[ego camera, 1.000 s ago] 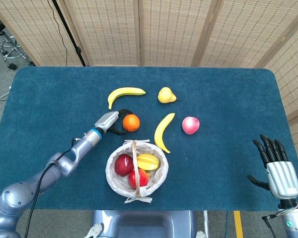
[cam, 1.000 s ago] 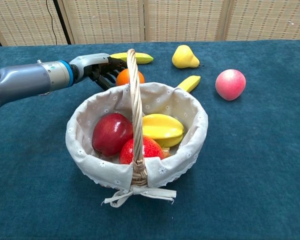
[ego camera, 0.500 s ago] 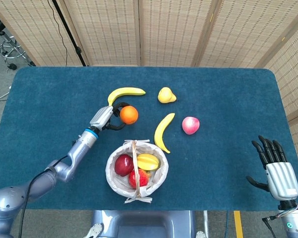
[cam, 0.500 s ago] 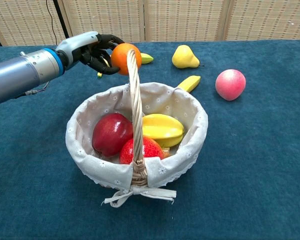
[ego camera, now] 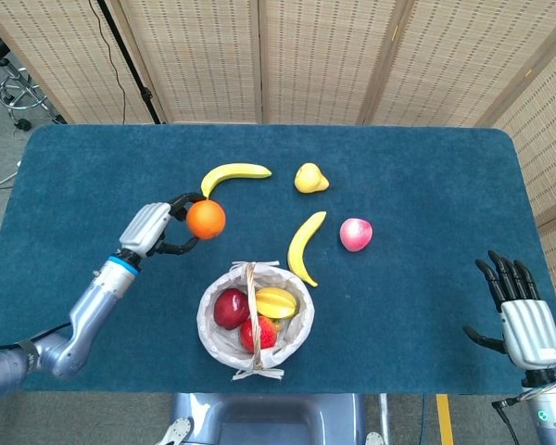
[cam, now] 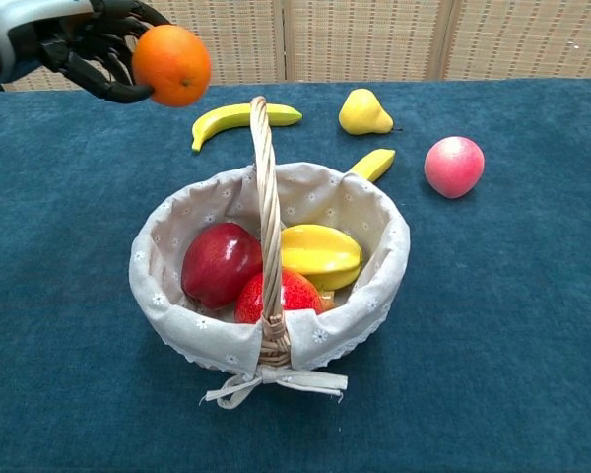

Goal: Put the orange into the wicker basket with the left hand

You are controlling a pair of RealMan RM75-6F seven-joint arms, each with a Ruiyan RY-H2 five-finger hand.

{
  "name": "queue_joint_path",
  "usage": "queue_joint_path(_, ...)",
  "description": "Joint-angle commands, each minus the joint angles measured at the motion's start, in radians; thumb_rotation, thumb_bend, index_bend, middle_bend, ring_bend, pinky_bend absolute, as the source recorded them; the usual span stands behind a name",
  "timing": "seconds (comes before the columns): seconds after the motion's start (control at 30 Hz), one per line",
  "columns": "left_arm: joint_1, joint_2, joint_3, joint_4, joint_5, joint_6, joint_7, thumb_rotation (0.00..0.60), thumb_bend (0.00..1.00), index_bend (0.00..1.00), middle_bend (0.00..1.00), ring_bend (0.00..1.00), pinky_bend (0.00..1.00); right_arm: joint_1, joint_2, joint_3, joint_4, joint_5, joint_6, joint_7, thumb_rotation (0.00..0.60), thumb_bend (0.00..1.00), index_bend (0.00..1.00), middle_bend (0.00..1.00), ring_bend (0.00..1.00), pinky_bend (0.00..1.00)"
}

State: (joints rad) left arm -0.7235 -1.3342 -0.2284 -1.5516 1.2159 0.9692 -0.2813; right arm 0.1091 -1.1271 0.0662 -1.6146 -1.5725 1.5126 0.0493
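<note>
While the orange (ego camera: 206, 220) is held aloft in the curled fingers of the left hand (ego camera: 149, 229), left of and behind the wicker basket (ego camera: 210, 331), it should be carried clear of the handle (cam: 265, 207) and released low. The right hand (ego camera: 522, 313), fingers spread, holds nothing.

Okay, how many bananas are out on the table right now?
2. One curved yellow banana lies on the blue cloth at the far side, left of the yellow pear. The other yellow banana lies just beyond the lined wicker basket. Fruit deeper inside the basket may be hidden.
</note>
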Motion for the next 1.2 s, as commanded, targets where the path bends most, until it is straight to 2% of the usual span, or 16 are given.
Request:
queue_joint_path(0.03,0.063,0.072,0.019,-0.108,-0.009,0.053,0.021,0.600,0.53,0.61,0.47,0.42,0.40,0.001,-0.001,0.002,0.006,0.004,-0.003,0.007,0.600,0.00,0.05,0.00,0.00,0.00)
queue_joint_path(0.33,0.117,0.143,0.039,-0.322,0.061,0.080,-0.047,0.600,0.53,0.61,0.48,0.42,0.40,0.006,-0.006,0.010,0.023,0.028,-0.019,0.023,0.600,0.00,0.05,0.00,0.00,0.00)
queue_joint_path(0.57,0.146,0.140,0.052,-0.418,0.087,0.112,-0.053,0.600,0.53,0.62,0.48,0.42,0.40,0.006,-0.007,0.025,0.042,0.068,-0.030,0.039,0.600,0.00,0.05,0.00,0.00,0.00)
queue_joint_path(0.77,0.158,0.092,0.078,-0.417,0.091,0.103,-0.072,0.600,0.53,0.62,0.48,0.42,0.40,0.006,-0.005,0.030,0.053,0.080,-0.036,0.063,0.600,0.00,0.05,0.00,0.00,0.00)
queue_joint_path(1.2,0.116,-0.036,0.071,-0.324,0.044,0.011,-0.106,0.600,0.53,0.62,0.48,0.42,0.40,0.001,0.001,0.037,0.060,0.091,-0.032,0.084,0.600,0.00,0.05,0.00,0.00,0.00)
